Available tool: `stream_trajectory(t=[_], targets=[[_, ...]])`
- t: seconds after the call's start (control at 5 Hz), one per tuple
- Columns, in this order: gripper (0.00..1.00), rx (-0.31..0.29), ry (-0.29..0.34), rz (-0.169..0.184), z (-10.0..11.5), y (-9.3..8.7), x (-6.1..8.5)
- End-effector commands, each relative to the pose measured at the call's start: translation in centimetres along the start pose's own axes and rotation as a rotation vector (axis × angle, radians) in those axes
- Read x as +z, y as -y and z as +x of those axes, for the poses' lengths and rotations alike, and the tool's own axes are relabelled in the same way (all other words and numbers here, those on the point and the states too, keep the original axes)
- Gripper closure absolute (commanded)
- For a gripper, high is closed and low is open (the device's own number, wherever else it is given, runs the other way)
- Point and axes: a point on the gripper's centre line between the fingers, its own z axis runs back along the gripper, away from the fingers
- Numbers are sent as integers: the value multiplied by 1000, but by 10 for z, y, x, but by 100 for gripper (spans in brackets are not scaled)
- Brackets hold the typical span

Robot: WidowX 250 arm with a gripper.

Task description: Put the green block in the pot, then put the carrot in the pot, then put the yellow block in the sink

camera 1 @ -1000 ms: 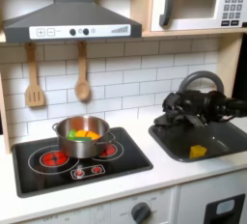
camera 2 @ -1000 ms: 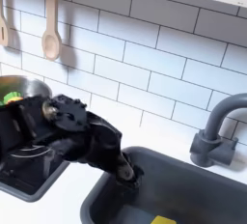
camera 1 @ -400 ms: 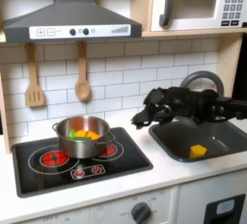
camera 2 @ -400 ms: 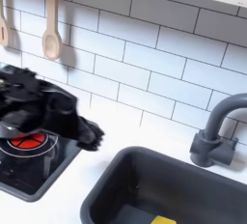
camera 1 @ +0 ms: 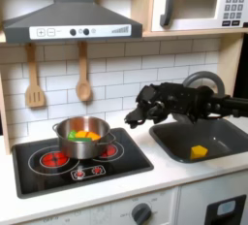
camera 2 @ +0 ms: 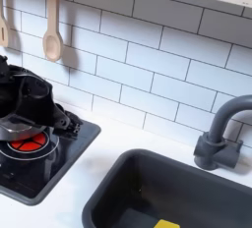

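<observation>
The steel pot (camera 1: 82,140) stands between the stovetop's two burners in the first exterior view. Inside it lie the green block (camera 1: 75,133) and the orange carrot (camera 1: 89,135). The yellow block (camera 1: 199,152) rests on the floor of the dark grey sink (camera 1: 179,144); in the second exterior view the yellow block (camera 2: 167,224) peeks in at the bottom edge of the sink (camera 2: 128,173). My black gripper (camera 1: 133,118) hovers above the counter between pot and sink, open and holding nothing. In the second exterior view the gripper (camera 2: 25,99) sits at the left over the stove.
Black stovetop (camera 1: 44,166) with red rings at the first exterior view's left. Two wooden utensils (camera 1: 82,79) hang on the tiled wall. A dark curved faucet (camera 2: 221,134) stands behind the sink. A range hood (camera 1: 68,20) and a microwave (camera 1: 199,4) sit overhead.
The gripper has drawn out of the sink and moved toward the first exterior view's left, now between sink and pot. The yellow block stays in the sink.
</observation>
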Motion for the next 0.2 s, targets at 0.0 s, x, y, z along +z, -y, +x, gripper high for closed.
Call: stream_trajectory(t=[0.0], targets=[[0,1,1,-1,0,0,0]])
